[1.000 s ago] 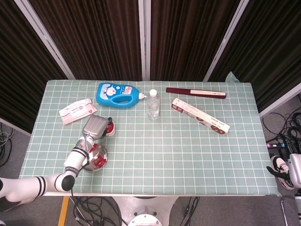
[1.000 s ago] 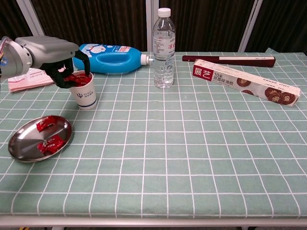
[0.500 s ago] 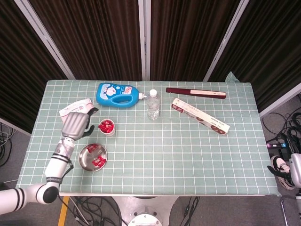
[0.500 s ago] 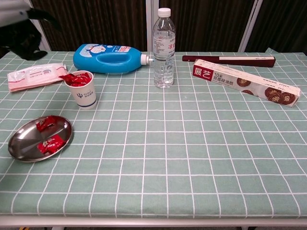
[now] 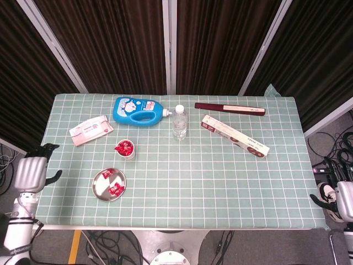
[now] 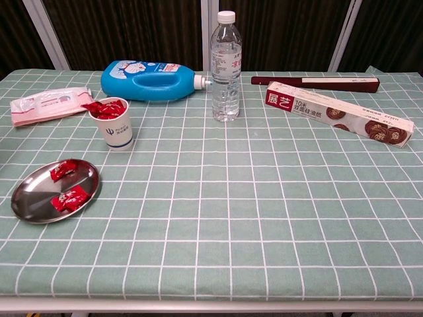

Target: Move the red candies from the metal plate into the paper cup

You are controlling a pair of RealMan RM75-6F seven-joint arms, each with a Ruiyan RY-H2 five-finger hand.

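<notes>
The left hand (image 5: 33, 172), a second ago over the paper cup (image 6: 114, 123), now hangs off the tabletop's (image 5: 220, 182) left edge, fingers spread and empty; red candies (image 6: 67, 187) remain on the metal plate (image 6: 26, 198), so another trip seems due.

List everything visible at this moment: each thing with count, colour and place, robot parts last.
metal plate: one, silver, front left of the table.
red candies: two wrapped ones on the plate; more heaped in the paper cup.
paper cup: one, white, behind the plate.
wipes pack: one, pink and white, far left.
detergent bottle: one, blue, lying down at the back.
water bottle: one, clear, upright at the back centre.
wrap box: one, white and red, lying right.
dark red case: one, back right.
table: one, green checked cloth.
left hand: off the table's left edge, holding nothing.
right hand: off the right edge, partly cut off.
</notes>
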